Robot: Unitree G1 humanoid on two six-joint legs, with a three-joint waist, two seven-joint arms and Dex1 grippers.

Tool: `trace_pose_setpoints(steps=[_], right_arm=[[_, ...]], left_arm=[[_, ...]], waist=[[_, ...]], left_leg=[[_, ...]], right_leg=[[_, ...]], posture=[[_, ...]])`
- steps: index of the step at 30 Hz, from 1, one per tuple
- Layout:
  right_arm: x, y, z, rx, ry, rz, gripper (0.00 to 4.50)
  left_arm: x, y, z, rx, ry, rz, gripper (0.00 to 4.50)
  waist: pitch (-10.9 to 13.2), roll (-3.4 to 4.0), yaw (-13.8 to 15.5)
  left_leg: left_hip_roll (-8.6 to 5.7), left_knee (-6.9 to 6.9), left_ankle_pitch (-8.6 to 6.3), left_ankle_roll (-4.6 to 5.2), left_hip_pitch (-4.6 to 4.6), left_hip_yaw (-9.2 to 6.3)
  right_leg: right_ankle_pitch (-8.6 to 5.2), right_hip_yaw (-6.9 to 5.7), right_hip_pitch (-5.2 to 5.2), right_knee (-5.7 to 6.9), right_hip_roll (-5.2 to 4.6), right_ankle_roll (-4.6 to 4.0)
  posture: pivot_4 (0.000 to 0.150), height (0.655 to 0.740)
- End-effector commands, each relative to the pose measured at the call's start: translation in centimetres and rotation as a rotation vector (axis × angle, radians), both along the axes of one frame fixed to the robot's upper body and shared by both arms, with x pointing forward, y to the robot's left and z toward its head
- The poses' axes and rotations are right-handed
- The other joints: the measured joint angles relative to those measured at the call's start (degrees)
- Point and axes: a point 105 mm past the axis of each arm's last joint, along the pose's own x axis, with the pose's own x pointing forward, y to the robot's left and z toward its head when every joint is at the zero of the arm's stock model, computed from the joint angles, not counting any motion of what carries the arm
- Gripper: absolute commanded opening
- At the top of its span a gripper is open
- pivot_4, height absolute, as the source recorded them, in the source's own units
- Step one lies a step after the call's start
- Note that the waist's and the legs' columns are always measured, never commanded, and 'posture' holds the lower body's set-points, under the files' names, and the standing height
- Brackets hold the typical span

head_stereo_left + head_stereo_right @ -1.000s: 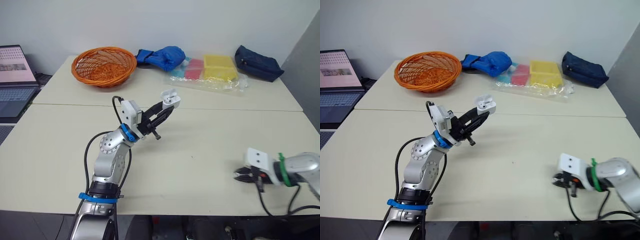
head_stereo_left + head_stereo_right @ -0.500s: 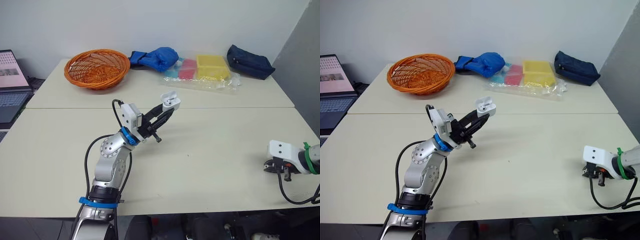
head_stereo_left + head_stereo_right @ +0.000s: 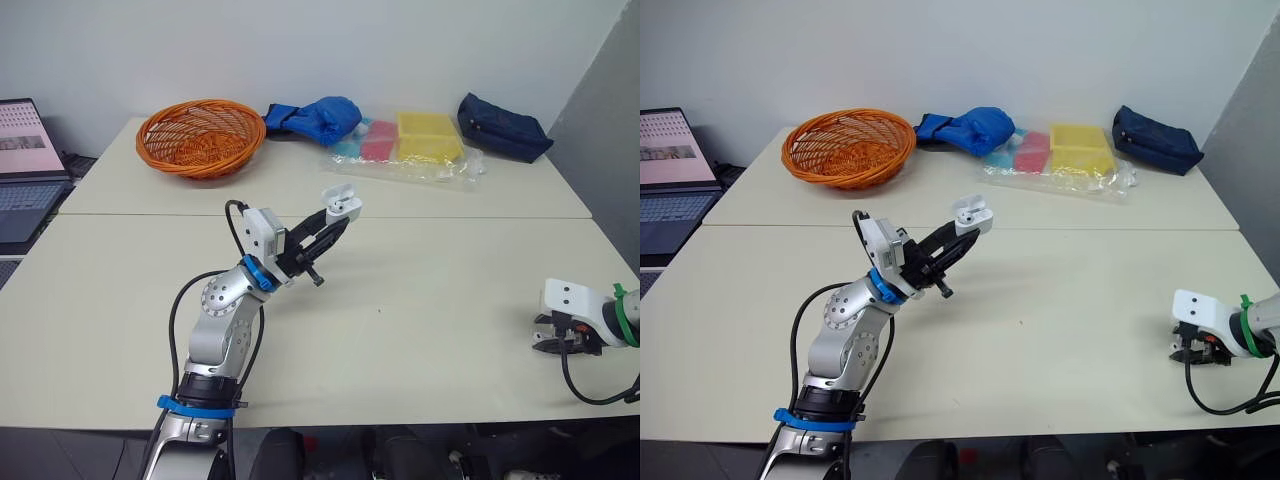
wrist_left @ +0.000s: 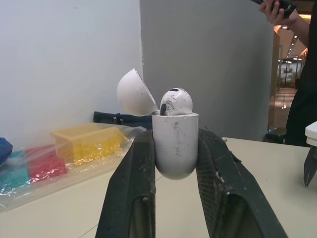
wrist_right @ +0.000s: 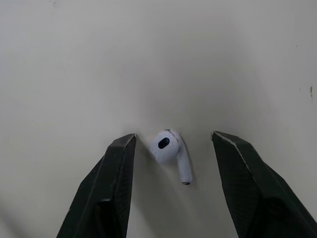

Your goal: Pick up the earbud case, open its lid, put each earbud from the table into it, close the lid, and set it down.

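Between the right jaws, spread wide and hanging low over the bench (image 5: 74,59), the loose earbud (image 5: 167,146) is lying on its side, touching neither one. They should, I judge, be sinking straight down and closing gently across the round head, not the thin stem, or it may be squirting away. The left jaws are clamping the case (image 4: 174,144) upright, lid (image 4: 132,94) tipped back, with the seated earbud (image 4: 176,101) inside. The left wrist view is revealing that, while the eye views are revealing the wide gap between the arms.

You see one earbud case (image 3: 342,203), two earbuds, seated earbud (image 4: 176,101) and loose earbud (image 5: 166,145), one orange basket (image 3: 203,135), one laptop (image 3: 22,150), one navy pouch (image 3: 503,127), one blue bag (image 3: 320,115).
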Motion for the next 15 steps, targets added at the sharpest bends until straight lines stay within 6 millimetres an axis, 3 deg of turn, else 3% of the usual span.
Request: trace_pose_setpoints(steps=[1, 15], right_arm=[[-1.1, -0.6, -0.7, -0.010, 0.057, -0.008, 2.38], [0.2, -0.2, -0.2, -0.090, 0.018, 0.100, 2.38]], left_arm=[[-0.6, -0.4, 1.3, -0.009, -0.059, -0.025, 0.74], [-0.8, -0.6, 1.3, -0.005, -0.067, -0.031, 0.74]], waist=[[0.0, 0.00, 0.0], [0.0, 0.00, -0.1]], left_leg=[[0.00, 0.00, 0.00, 0.00, 0.00, 0.00], [-0.01, 0.21, 0.00, 0.00, 0.05, 0.03]], right_leg=[[0.00, 0.00, 0.01, -0.01, 0.00, 0.00], [-0.02, 0.05, 0.12, 0.01, -0.01, -0.05]], posture=[[0.150, 0.7400], [0.150, 0.7400]])
